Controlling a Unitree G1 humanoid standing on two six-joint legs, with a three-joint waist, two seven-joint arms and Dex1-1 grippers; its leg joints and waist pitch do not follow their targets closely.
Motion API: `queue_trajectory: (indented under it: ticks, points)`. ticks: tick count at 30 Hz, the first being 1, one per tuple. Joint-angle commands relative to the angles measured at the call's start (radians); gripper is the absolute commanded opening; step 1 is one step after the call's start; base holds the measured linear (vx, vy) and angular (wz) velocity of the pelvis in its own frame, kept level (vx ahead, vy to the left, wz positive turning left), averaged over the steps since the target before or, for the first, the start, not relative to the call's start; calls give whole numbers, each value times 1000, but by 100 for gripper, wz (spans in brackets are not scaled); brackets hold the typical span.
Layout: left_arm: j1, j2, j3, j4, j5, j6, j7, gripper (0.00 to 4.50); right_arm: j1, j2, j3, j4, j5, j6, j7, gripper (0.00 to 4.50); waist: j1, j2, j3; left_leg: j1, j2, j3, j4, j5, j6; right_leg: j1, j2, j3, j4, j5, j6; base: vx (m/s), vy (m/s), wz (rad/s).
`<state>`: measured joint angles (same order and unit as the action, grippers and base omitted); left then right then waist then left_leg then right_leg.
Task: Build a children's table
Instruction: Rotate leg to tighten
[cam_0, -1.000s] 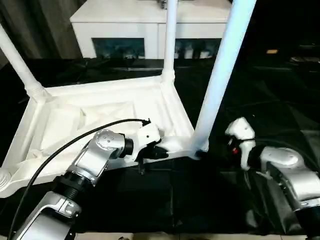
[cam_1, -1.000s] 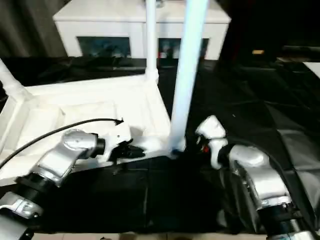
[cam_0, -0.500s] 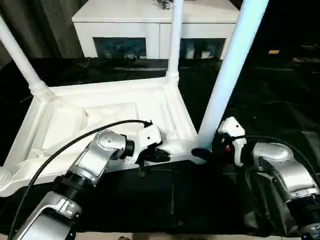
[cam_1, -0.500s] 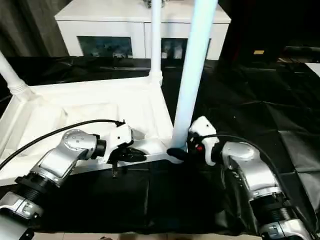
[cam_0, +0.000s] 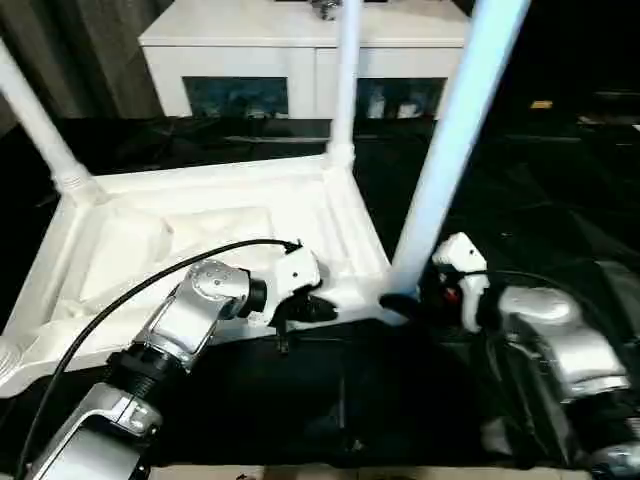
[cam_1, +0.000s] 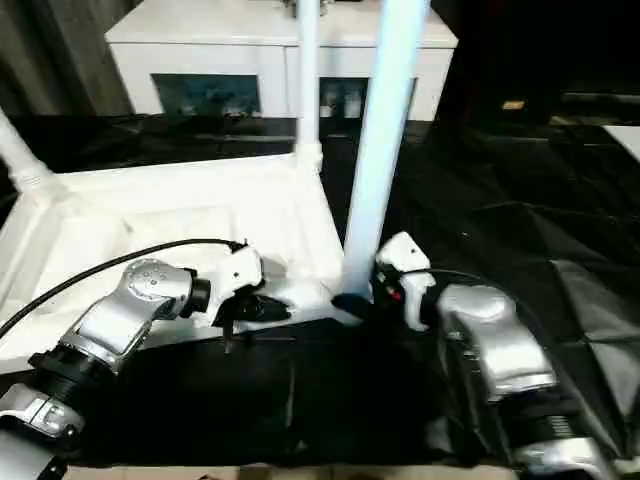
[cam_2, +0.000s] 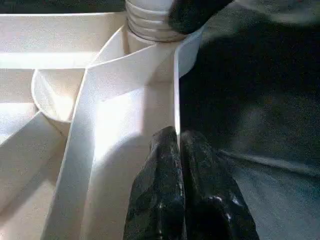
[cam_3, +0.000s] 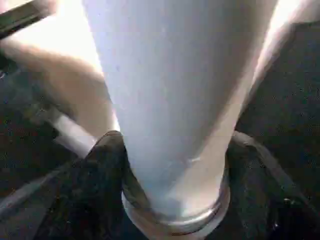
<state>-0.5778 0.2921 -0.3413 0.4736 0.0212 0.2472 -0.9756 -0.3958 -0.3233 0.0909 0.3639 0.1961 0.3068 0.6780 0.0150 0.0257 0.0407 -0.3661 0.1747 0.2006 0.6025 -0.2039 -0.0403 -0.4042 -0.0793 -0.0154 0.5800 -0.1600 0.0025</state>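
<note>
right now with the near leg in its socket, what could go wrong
1. The right gripper has a finger on each side of the near leg at its base; a sideways pull could tilt the tall leg or unseat it.
2. The left gripper, jaws shut, pinches only the thin rim of the tabletop; if it slips, the top may shift on the black cloth.

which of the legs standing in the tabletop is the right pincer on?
The near-right leg, the one closest to the camera. The right pincer straddles its base at the corner socket. The far-right leg and far-left leg stand untouched.
</note>
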Motion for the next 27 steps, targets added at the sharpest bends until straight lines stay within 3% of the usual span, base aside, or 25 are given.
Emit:
queue_trajectory:
  ticks: [1,3,7,10,12,13,14,17,18,22,23,25,26,27]
  points:
    - [-40,-60,21,59,21,31,133,0,-26,58,-66,93,-43,50,-259,260,-3,-8,-55,20,42,-24,-82,-258,-6,30,-49,19,-64,-302,-234,0,0,0]
    - [-71,-106,42,114,29,46,229,0,-44,116,-97,130,-50,55,-389,260,-7,-10,-54,18,41,-26,-85,-280,-17,31,-50,20,-70,-342,-214,0,0,0]
    - [-153,-226,77,249,48,55,449,0,-128,268,-161,249,-55,14,-663,259,-11,-5,-57,25,36,-25,-83,-295,-32,20,-47,20,-77,-331,-201,0,0,0]
    - [-173,-254,76,281,61,32,483,0,-168,302,-151,292,-64,-27,-686,259,-10,-6,-60,14,37,-27,-85,-271,-12,32,-49,18,-71,-272,-198,0,0,0]
    - [-187,-261,65,300,77,-8,485,0,-197,319,-132,301,-61,-65,-637,259,-9,-6,-63,13,36,-26,-82,-246,-1,34,-48,17,-67,-225,-205,0,0,0]
    - [-187,-258,61,299,80,-19,480,0,-195,319,-131,290,-49,-75,-604,294,-5,-8,-65,9,36,-23,-78,-206,23,40,-51,18,-61,-163,-220,0,0,0]
    - [-182,-249,57,290,81,-21,464,0,-186,309,-128,266,-58,-84,-595,329,-3,-10,-68,6,37,-22,-75,-165,43,45,-51,18,-54,-111,-233,0,0,0]
    - [-168,-224,42,273,85,-32,423,0,-163,277,-127,214,-85,-97,-594,331,3,-8,-69,4,39,-22,-72,-111,77,48,-52,16,-46,-46,-253,0,0,0]
    - [-156,-209,33,258,82,-46,389,0,-150,252,-128,185,-89,-85,-580,357,2,-10,-70,2,39,-22,-71,-92,90,51,-51,16,-43,-22,-258,0,0,0]
    - [-136,-187,23,231,79,-46,348,0,-127,203,-118,134,-95,-80,-542,388,-1,-9,-70,4,42,-19,-68,-93,108,47,-52,16,-43,-26,-281,0,0,0]
    - [-111,-150,4,211,88,-91,284,0,-83,118,-89,44,-84,-56,-407,388,-1,-6,-70,5,41,-19,-68,-98,110,46,-50,15,-44,-33,-281,0,0,0]
    - [-95,-121,-6,197,93,-98,245,0,-40,38,-65,-32,-67,-27,-281,413,9,-8,-69,2,46,-21,-65,-78,130,52,-50,16,-37,22,-273,0,0,0]
    - [-88,-105,-12,191,89,-112,219,0,-15,-5,-58,-77,-44,-7,-205,419,11,-2,-68,3,45,-20,-65,-87,136,50,-49,16,-37,21,-276,0,0,0]
    - [-84,-97,-15,188,87,-121,206,0,-3,-22,-56,-97,-33,3,-171,427,13,-4,-66,5,46,-19,-66,-103,135,49,-49,16,-41,6,-275,0,0,0]
